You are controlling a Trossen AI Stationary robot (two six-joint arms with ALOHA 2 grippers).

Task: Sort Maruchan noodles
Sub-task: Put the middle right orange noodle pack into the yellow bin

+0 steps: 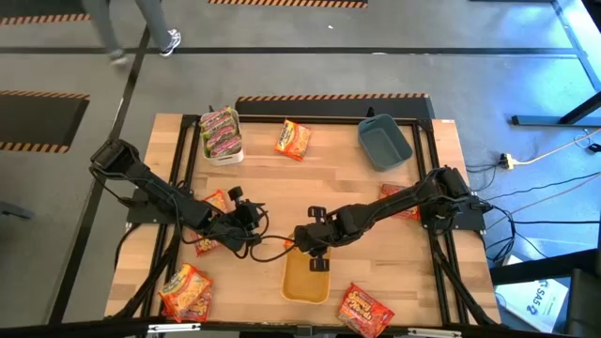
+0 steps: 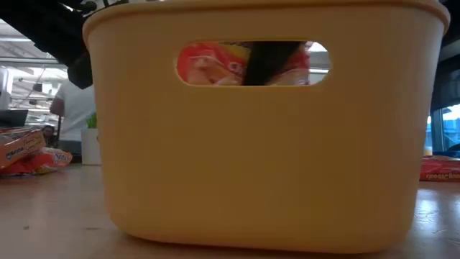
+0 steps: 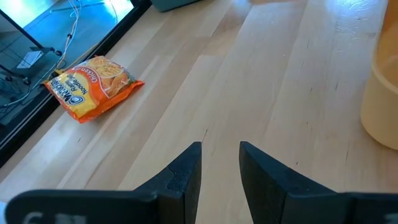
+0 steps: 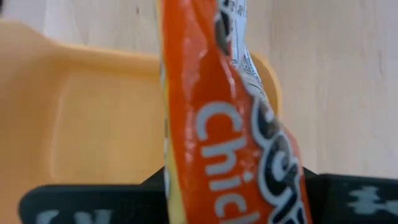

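orange-yellow packet (image 4: 236,124) hung pinched in right gripper (image 1: 317,252) over yellow bin (image 1: 306,282); might snag the rim. left gripper (image 3: 220,163) slightly parted, empty.

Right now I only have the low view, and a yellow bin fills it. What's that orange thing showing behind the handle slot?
Observer: An orange chicken packet. The right gripper holds it in shut fingers, hanging into the bin.
Operator: Is anything else in the bin?
Observer: In the right wrist view the part of the bin's inside that shows is bare. The packet hides the rest.
Operator: Where's the left gripper?
Observer: The left gripper is over bare table, to the left of the bin in the high view. Its fingers are open and empty.
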